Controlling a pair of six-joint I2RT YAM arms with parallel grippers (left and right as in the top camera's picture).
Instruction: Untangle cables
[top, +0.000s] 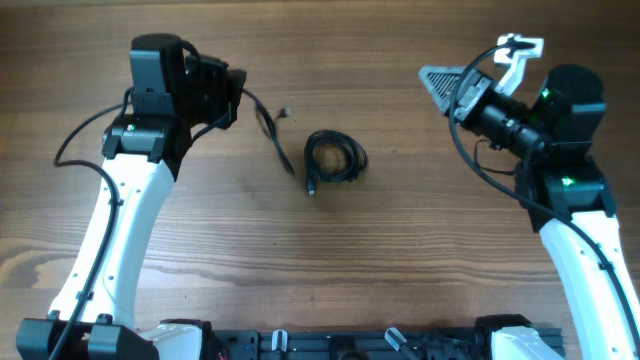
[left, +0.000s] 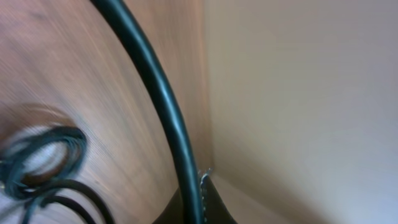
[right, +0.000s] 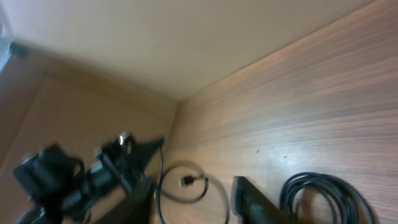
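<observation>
The wooden table (top: 420, 230) is carrying everything. The left gripper (top: 238, 95) is clamping one end of the loose cable (top: 275, 143), which is trailing diagonally toward the robot's near right. The right gripper (top: 430, 78) is hovering with its fingers apart, holding nothing. The coiled cable (top: 355, 160) is lying flat mid-table, its plug (top: 311, 187) pointing toward the near edge.

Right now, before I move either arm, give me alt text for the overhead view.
A coiled black cable lies in the middle of the wooden table, touched by neither arm. A loose cable trails from the left gripper toward the coil; the right gripper hovers empty at upper right.
</observation>
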